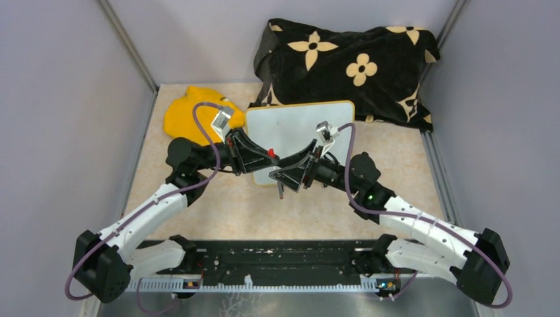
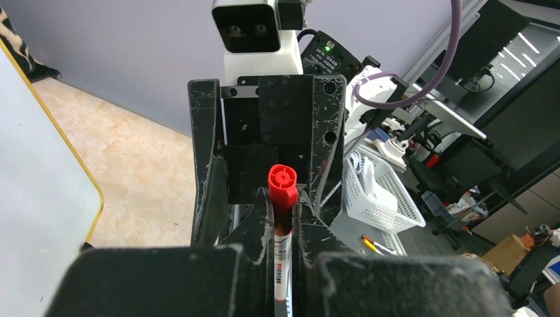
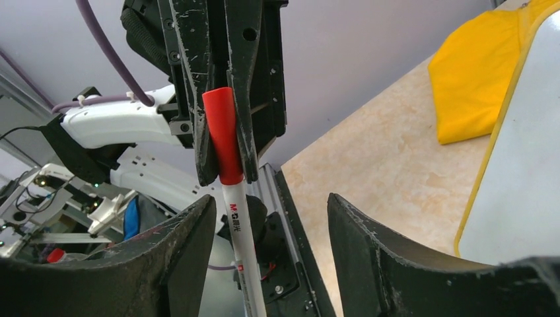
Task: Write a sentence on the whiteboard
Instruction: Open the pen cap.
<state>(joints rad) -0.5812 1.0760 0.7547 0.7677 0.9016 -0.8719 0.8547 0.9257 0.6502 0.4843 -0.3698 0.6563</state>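
Left claw is clamped on our marker, right claw gapes around it; closing in, we might knock it askew.

Plain lavender walls enclose a beige marbled tabletop; a white basket stands beyond.

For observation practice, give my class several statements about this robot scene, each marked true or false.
1. The left gripper is shut on the red-capped marker. True.
2. The right gripper is clamped on the marker. False: its jaws stand open.
3. The yellow cloth lies on top of the whiteboard. False: it lies beside the board's left edge.
4. A black flowered cloth lies beyond the whiteboard's far edge. True.
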